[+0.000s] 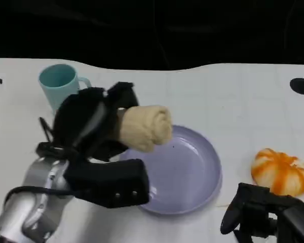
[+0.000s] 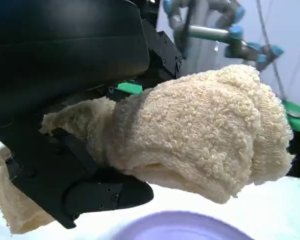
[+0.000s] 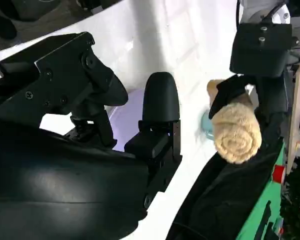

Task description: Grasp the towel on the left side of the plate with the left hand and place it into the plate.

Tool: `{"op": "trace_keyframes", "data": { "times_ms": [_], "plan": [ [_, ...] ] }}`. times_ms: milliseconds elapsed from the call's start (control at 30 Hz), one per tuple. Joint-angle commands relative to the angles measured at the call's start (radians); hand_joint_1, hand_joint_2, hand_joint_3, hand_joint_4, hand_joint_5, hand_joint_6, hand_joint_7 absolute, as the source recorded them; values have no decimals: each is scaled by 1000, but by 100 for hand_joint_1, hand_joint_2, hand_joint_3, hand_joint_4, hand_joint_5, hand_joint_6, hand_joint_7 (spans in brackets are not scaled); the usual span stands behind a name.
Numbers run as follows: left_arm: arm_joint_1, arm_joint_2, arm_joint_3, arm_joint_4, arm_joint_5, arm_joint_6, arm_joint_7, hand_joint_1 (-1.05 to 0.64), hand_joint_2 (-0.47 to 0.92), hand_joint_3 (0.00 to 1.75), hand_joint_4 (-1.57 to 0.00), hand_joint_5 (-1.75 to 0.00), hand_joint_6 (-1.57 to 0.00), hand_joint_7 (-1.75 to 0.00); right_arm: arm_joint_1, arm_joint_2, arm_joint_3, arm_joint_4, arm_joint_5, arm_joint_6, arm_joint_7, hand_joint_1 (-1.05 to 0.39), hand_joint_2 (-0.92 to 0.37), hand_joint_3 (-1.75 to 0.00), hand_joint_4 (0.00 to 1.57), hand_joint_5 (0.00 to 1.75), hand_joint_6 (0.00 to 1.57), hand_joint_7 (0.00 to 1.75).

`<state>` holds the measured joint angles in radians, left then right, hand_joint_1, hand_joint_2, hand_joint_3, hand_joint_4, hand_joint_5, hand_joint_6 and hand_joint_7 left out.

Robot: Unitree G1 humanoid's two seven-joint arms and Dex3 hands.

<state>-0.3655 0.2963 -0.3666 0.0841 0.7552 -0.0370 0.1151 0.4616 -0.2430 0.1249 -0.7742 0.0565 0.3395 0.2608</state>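
While your left robot hand (image 1: 93,121) grips the rolled towel (image 1: 146,126) above the plate's (image 1: 192,172) left rim, your right robot hand (image 1: 258,210) rests empty, fingers apart.

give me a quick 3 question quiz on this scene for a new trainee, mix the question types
1. True or false: the towel already lies flat in the plate.
2. Which hand holds the towel? A) left hand B) right hand C) neither
3. Fill in: the object standing behind the left hand is a teal ____.

Key:
1. False; it is held above the plate's left rim.
2. A
3. mug
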Motion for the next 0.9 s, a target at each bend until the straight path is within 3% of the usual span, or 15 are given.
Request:
{"op": "trace_keyframes", "data": {
  "times_ms": [33, 200, 333, 367, 433, 467, 500, 533, 567, 600, 700, 800, 900],
  "plan": [
    [-31, -33, -33, -26, 33, 46, -60, -22, 44, 107, -90, -175, -66, -175, 9, -5, 1, -9, 4, -11, -1, -2, -56, -115, 75, 175, 61, 149],
    [-44, -64, -67, -26, 46, 78, -125, -20, 51, 90, -89, -175, -64, -175, 12, -1, -1, -20, 10, -5, -3, -1, -57, -116, 74, 175, 61, 149],
    [-51, -85, -88, -18, 45, 108, -178, -19, 53, 86, -89, -175, -64, -174, 7, -5, 3, -21, 2, 0, -4, -1, -56, -116, 73, 175, 61, 149],
    [-53, -88, -93, -19, 46, 118, -196, -20, 55, 84, -88, -175, -66, -165, 6, -4, 3, -22, 3, 3, -3, -2, -56, -116, 73, 175, 61, 149],
    [-55, -91, -99, -20, 34, 127, -229, -21, 61, 76, -85, -175, -77, -127, 6, -2, 3, -24, 7, 5, -3, -2, -56, -116, 74, 175, 61, 149],
    [-56, -91, -101, -21, 23, 126, -249, -21, 63, 68, -79, -169, -82, -105, 6, -2, 4, -23, 6, 3, -3, -2, -56, -116, 74, 175, 61, 149],
    [-56, -90, -101, -23, 16, 125, -263, -23, 72, 49, -74, -158, -86, -75, 6, -2, 4, -23, 5, 0, -3, -3, -56, -116, 74, 175, 61, 148],
    [-60, -77, -108, -34, 15, 132, -307, -23, 78, 37, -72, -154, -90, -59, 6, -2, 5, -21, 3, -5, -4, -3, -56, -116, 75, 175, 61, 148],
    [-64, -63, -114, -46, 18, 140, -351, -29, 85, 27, -65, -137, -80, -39, 6, -2, 5, -22, 3, -5, -5, -3, -56, -116, 75, 175, 62, 148],
    [-67, -55, -117, -55, 22, 147, -382, -35, 89, 21, -59, -105, -69, -20, 6, -2, 5, -23, 2, -5, -5, -3, -56, -116, 76, 175, 62, 148],
    [-68, -40, -122, -79, 33, 166, -450, -49, 92, 17, -48, -58, -49, -3, 4, -6, 3, -29, 2, 5, -4, -4, -55, -116, 76, 175, 62, 148],
    [-65, -28, -121, -97, 28, 167, -484, -61, 92, 17, -38, -42, -36, 0, 5, -5, 0, -28, 10, 9, -2, -2, -55, -117, 76, 175, 62, 147],
    [-61, -18, -118, -111, 23, 163, -502, -67, 92, 17, -34, -38, -32, 0, 4, -5, 0, -26, 10, 12, -2, -2, -56, -117, 75, 175, 62, 147]
  ]
}}
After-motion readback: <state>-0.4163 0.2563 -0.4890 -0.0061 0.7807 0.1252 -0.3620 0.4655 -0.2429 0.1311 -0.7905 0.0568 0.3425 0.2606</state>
